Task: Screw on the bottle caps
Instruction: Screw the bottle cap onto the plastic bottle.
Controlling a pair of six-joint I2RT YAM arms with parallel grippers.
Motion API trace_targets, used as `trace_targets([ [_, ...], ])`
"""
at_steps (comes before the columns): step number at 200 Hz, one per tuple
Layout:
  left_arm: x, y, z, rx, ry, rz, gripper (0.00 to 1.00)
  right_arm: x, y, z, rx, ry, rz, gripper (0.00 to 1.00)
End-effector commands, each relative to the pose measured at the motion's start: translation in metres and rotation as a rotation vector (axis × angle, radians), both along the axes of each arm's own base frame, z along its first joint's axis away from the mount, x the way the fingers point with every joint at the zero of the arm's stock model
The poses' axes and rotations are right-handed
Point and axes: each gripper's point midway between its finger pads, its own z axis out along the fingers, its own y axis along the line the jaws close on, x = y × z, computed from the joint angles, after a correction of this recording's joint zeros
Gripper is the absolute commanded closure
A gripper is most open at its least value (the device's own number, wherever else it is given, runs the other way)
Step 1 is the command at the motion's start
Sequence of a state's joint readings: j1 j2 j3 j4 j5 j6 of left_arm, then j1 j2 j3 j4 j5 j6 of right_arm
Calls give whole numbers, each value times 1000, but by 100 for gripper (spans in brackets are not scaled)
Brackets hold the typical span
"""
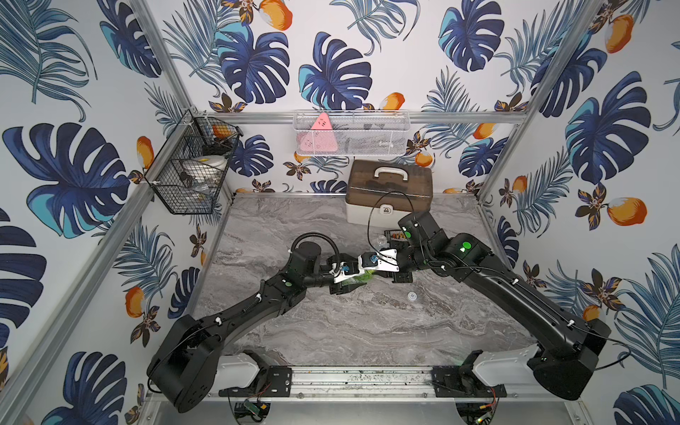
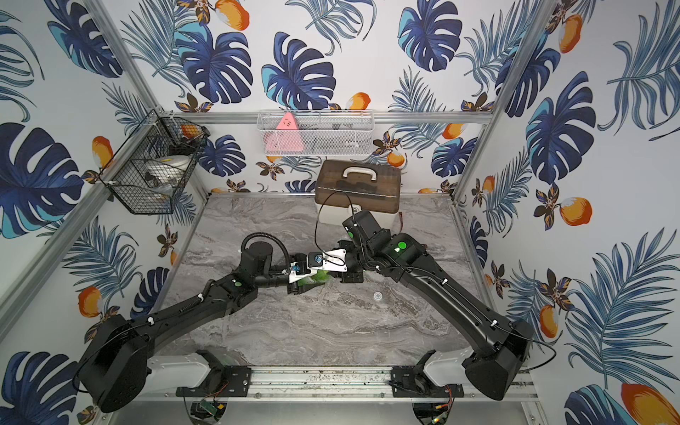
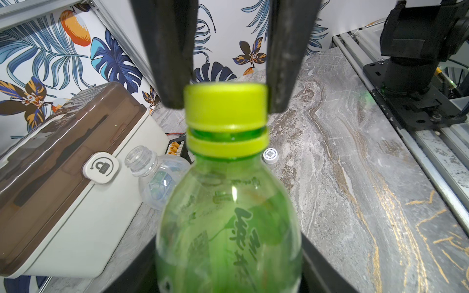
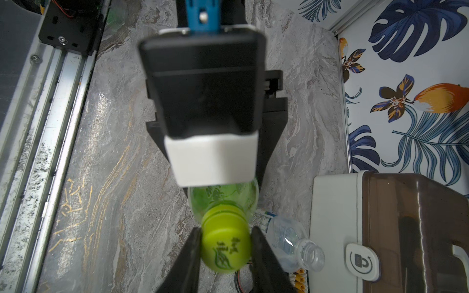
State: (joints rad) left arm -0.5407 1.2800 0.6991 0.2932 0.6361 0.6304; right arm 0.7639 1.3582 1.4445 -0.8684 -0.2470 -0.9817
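One translucent green bottle [image 3: 228,203] clamped by left gripper [image 3: 228,243], dark-printed yellow-green cap [image 4: 225,251] pinched by right gripper [image 4: 225,230].

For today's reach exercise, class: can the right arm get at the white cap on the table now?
Likely yes, once free: the right claw grips the yellow-green cap; the white cap lies uncovered nearby.

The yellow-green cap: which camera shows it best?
The left wrist view: the yellow-green cap is seen side-on, sitting on the green bottle, pinched between two dark fingers. The right wrist view shows its printed top. Both top views hide it.
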Motion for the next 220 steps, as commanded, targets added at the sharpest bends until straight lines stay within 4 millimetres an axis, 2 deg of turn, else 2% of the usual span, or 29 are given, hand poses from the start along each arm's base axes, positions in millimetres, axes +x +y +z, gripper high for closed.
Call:
trace_targets([
  [1, 7, -2, 31, -88, -119, 20, 35, 9, 3, 3, 46, 48, -117, 71],
  [20, 14, 1, 41, -125, -183, 81, 35, 15, 10, 10, 167, 196, -301, 72],
  [49, 21, -1, 50, -116, -312, 167, 35, 24, 18, 21, 393, 494, -662, 79],
  [69, 26, -3, 59, -130, -407, 239, 35, 38, 9, 22, 527, 654, -975, 79],
  [84, 29, -3, 65, -138, -474, 303, 35, 45, 1, 28, 641, 766, -1179, 76],
  [104, 28, -8, 67, -119, -564, 349, 35, 44, 5, 31, 760, 961, -1323, 70],
  [121, 28, -8, 68, -119, -605, 376, 35, 43, 13, 29, 811, 1145, -1373, 66],
  [131, 30, -7, 63, -93, -594, 382, 35, 44, 12, 35, 848, 1190, -1367, 64],
  [143, 32, -5, 54, -55, -567, 386, 35, 48, 5, 48, 882, 1150, -1332, 57],
  [161, 35, 3, 37, 2, -478, 367, 35, 50, -5, 71, 850, 946, -1181, 43],
  [173, 33, 10, 23, 41, -389, 324, 35, 45, -11, 80, 777, 789, -1040, 37],
  [195, 21, 20, 5, 89, -230, 214, 35, 30, -24, 80, 580, 494, -787, 33],
  [210, 11, 23, -1, 118, -158, 135, 36, 3, -24, 75, 428, 362, -514, 33],
  [220, 5, 22, -1, 123, -125, 86, 36, -7, -25, 68, 351, 298, -394, 33],
])
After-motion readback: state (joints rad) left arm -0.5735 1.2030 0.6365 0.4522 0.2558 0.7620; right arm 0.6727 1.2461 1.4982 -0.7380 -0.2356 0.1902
